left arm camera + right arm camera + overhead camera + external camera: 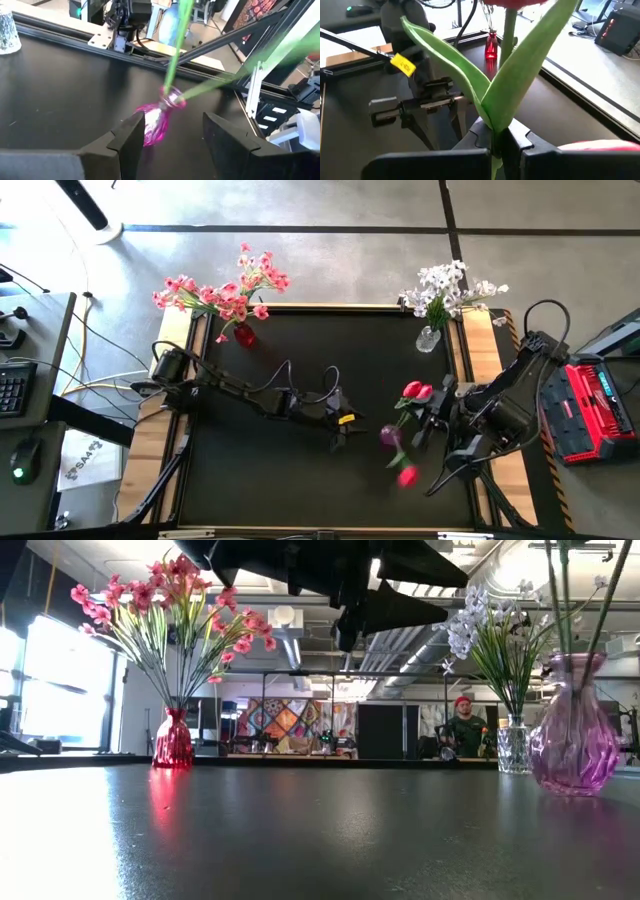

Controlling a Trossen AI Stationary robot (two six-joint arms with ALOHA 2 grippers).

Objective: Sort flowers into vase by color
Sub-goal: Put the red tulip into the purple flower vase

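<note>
A purple glass vase (389,437) (159,121) (573,730) stands on its base on the black mat, with two green stems (176,50) sticking into its mouth. One red tulip (407,476) leans out of it toward the near edge. My right gripper (432,418) (496,142), just right of the vase, is shut on another red tulip (415,392). My left gripper (340,432) (170,142) hangs open above the mat, left of the vase and pointing at it. Pink sprays fill a red vase (243,333). White sprays fill a clear vase (428,338). My right gripper pinches the tulip's green stem (495,131) between its two fingers, just below where the long leaves (520,85) branch off. The fingers lie across the stem, coming from the table's right. The bloom stands above the fingers; the stem below them is hidden by the gripper.
The red vase (173,740) stands at the far left corner of the mat and the clear vase (513,745) at the far right. A wooden frame (470,360) borders the mat. A red case (597,405) sits right of the table. A person (462,725) shows far behind.
</note>
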